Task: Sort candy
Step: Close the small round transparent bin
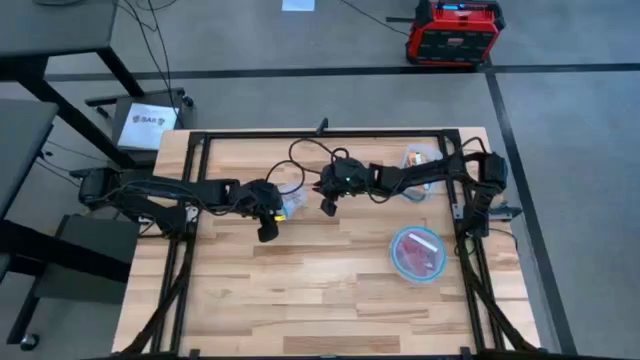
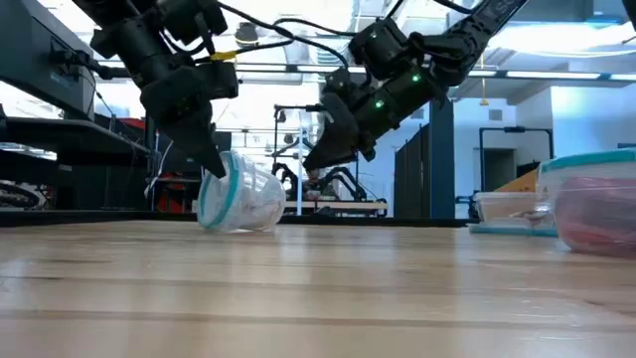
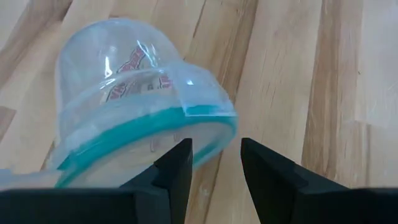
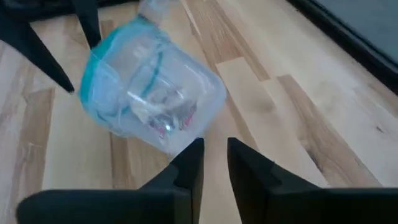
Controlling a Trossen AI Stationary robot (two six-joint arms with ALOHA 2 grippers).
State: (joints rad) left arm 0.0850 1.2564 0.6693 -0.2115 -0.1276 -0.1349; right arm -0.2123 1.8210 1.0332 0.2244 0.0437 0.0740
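Note:
A clear container with a teal rim [image 2: 238,204] lies tipped on its side mid-table, resting on its wall. It holds candy in pale wrappers with red print [image 4: 165,115]. My left gripper [image 1: 268,228] is open and slants down at the container's rim [image 3: 205,121]; its fingertips [image 2: 215,167] stand right at the rim's top. My right gripper [image 1: 327,206] hangs above the table on the container's other side, its fingers a narrow gap apart with nothing between them [image 4: 214,158]. My left gripper comes at the tipped container's teal rim [image 3: 186,127] slanting down from the table's left. The rim's corner lies just ahead of the gap between the fingers. I cannot tell whether a finger touches it.
A round blue-rimmed container with red candy [image 1: 418,253] stands at the right. Another clear container [image 1: 418,160] sits at the far right beside the right arm. Bare wood fills the near half of the table [image 1: 300,300].

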